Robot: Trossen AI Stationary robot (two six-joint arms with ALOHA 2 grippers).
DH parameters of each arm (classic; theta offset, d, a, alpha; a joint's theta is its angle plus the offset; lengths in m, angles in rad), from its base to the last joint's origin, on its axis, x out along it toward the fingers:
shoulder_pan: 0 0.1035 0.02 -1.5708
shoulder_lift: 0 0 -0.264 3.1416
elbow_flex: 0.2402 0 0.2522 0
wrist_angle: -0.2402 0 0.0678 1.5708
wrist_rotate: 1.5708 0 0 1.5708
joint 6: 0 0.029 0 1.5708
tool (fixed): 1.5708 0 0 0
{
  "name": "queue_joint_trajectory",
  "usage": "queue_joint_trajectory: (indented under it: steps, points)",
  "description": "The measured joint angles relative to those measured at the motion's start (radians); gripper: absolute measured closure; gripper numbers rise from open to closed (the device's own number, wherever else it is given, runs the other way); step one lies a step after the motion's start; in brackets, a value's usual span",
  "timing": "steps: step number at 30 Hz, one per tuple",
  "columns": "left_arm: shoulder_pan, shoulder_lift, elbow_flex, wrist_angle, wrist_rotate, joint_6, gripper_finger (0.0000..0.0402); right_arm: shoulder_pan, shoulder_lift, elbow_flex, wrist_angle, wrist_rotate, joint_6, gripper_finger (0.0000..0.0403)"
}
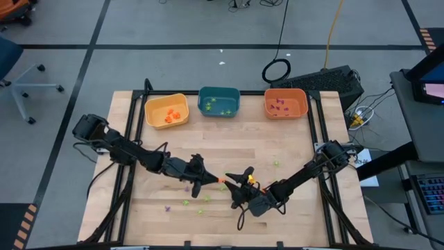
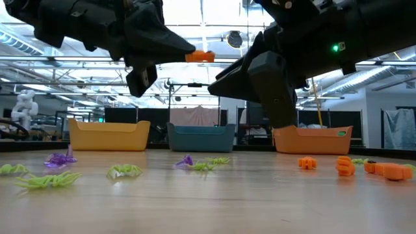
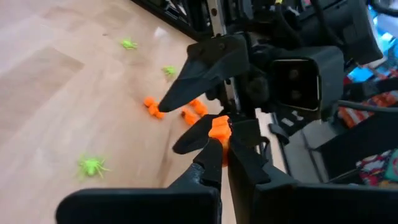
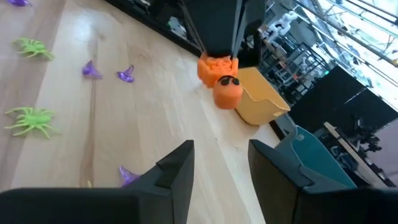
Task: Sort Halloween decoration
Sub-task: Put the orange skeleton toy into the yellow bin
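My left gripper (image 1: 210, 179) hangs above the table's middle, shut on a small orange pumpkin trinket (image 3: 219, 129). Facing it from the right, my right gripper (image 4: 221, 158) stands open just short of the trinket, with nothing between its fingers. Loose Halloween decoration lies on the wood: green spiders (image 2: 45, 181), purple hats (image 4: 92, 70) and orange pieces (image 2: 344, 166). The yellow bin (image 1: 166, 110), teal bin (image 1: 219, 101) and orange bin (image 1: 285, 103) stand along the far edge, each with a few trinkets in it. My left gripper pinches the orange trinket's upper part (image 4: 214, 65) between its two fingertips. The fingers lie nearly level and point toward the table's right. The trinket's face end (image 4: 227, 92) sticks out past the fingertips, lifted clear of the table.
Orange pieces (image 3: 189, 112) and green spiders (image 3: 92, 165) lie on the wood under and around both grippers. A dark frame borders the tabletop. Cables and a black box (image 1: 326, 80) sit behind the far right corner.
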Motion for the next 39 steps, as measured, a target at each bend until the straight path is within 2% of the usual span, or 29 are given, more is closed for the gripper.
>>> queue_joint_trajectory:
  steps: [7,12,18,23,32,36,39]
  points:
    - [0.047,-0.125,0.0,-0.22,-0.041,0.033,0.0392,0.035,0.0,0.0,-0.005,0.071,0.021,0.0265]
    - [0.12,-0.25,0.0,-0.381,-0.066,0.034,0.0392,0.052,0.0,0.0,-0.005,0.078,0.027,0.0266]
    - [0.249,-0.407,0.0,-0.586,-0.119,0.057,0.0392,0.056,0.0,0.0,-0.012,0.076,0.071,0.0266]
    - [0.387,-0.51,0.0,-0.743,-0.125,0.063,0.0392,0.056,0.0,0.0,-0.013,0.075,0.112,0.0266]
    - [0.64,-0.56,0.0,-0.949,-0.129,0.083,0.0392,0.057,0.0,0.0,-0.015,0.074,0.14,0.0266]
    - [0.745,-0.549,0.0,-0.996,-0.184,0.099,0.0392,0.058,0.0,0.0,-0.02,0.07,0.157,0.0266]
    - [0.798,-0.55,0.0,-0.994,-0.263,0.175,0.0392,0.059,0.0,0.0,-0.02,0.07,0.157,0.0266]
